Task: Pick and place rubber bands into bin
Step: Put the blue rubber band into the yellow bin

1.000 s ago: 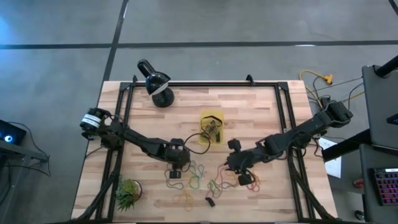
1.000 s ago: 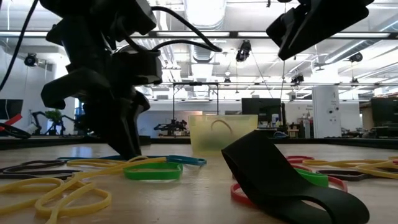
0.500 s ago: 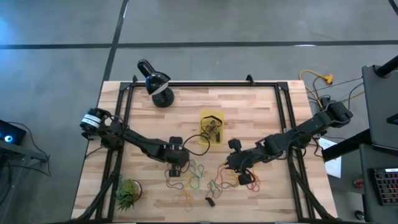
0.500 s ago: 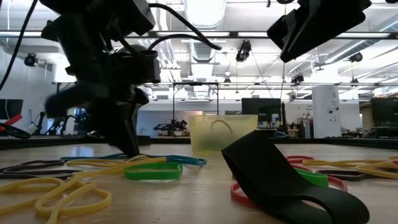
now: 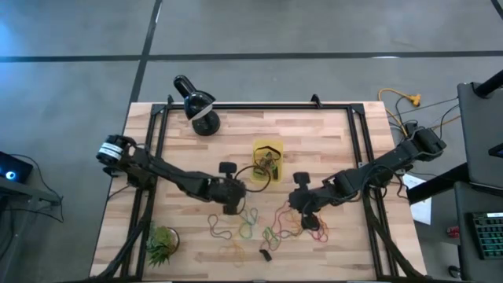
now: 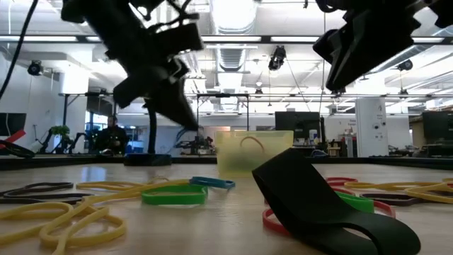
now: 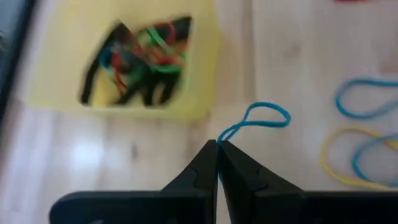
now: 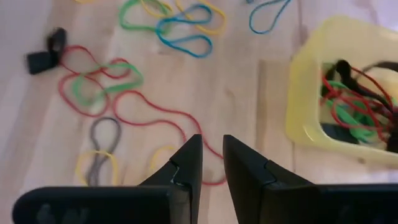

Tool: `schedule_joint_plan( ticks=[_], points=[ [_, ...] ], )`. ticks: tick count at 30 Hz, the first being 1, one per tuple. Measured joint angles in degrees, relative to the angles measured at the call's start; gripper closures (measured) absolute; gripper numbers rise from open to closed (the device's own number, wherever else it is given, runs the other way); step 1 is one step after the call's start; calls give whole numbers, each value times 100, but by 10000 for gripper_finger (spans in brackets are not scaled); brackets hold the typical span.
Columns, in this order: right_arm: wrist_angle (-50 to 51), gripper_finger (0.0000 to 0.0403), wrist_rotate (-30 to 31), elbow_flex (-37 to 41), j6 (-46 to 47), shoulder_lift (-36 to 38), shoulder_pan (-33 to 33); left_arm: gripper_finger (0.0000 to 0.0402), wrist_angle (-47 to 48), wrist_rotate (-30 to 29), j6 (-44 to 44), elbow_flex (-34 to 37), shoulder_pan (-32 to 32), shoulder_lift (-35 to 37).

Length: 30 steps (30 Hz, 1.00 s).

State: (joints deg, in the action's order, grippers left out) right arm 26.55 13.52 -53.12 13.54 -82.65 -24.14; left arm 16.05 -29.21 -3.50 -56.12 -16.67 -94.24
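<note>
Robotics lab, open-plan industrial hall. Exposed ceiling ducting [image 6: 233, 57] and strip lights [image 6: 233, 14] are seen, with polished concrete floor [image 5: 314, 31], monitors [image 6: 297, 124] on far benches, and a butcher-block worktop [image 5: 330, 134] framed by black rails [image 5: 259, 107] carrying two arms.

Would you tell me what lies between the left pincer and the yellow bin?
Only bare wood, in the left wrist view: the left pincer, holding a blue rubber band, is near the bin.

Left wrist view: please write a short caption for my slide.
Left gripper shut on a blue rubber band, near the yellow bin already holding bands.
</note>
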Motion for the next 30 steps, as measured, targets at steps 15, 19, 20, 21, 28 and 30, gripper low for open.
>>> schedule_joint_plan(
  ticks=[15, 19, 20, 21, 28, 30],
  points=[
    [184, 344, 213, 0, 134, 0, 0, 401, -1276, -870, 2216, -631, 490, 33],
    [210, 344, 319, 0, 153, 0, 0, 401, -1613, -875, 2346, -631, 841, 31],
    [212, 344, 319, 0, 152, 0, 2, 401, -1651, -875, 2347, -631, 930, 31],
    [212, 344, 319, 0, 151, 0, 2, 401, -1690, -867, 2345, -631, 1016, 31],
    [210, 344, 319, 0, 151, 0, 2, 401, -2010, -372, 2349, -630, 1642, 31],
    [212, 344, 319, 0, 151, 0, 1, 401, -2159, -191, 2346, -629, 1802, 31]
  ],
)
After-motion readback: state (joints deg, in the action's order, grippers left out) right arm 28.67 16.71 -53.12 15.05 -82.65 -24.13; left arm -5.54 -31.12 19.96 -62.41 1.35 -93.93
